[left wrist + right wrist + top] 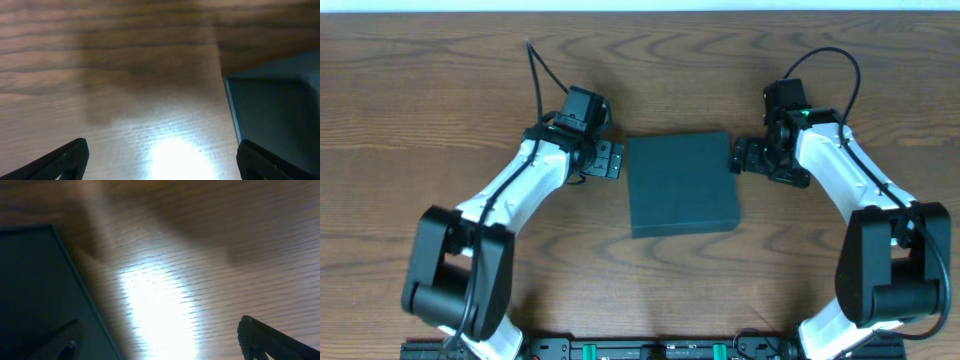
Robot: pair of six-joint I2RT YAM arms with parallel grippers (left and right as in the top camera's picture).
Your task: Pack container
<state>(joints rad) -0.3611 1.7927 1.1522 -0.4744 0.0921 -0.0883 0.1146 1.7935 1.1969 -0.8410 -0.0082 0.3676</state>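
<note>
In the left wrist view the dark teal-green matte square box (280, 115) runs off the right edge, and the bottom edge crops the black fingers (64, 159) of the left gripper (162, 165). The right wrist view is blurred; the box is cropped at lower left, and the lower-left finger (62, 346) of the right gripper (165, 345) barely shows against it.

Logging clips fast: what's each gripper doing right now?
Left gripper: open, empty, by the box's left edge.
Right gripper: open, empty, by its right edge.
</note>
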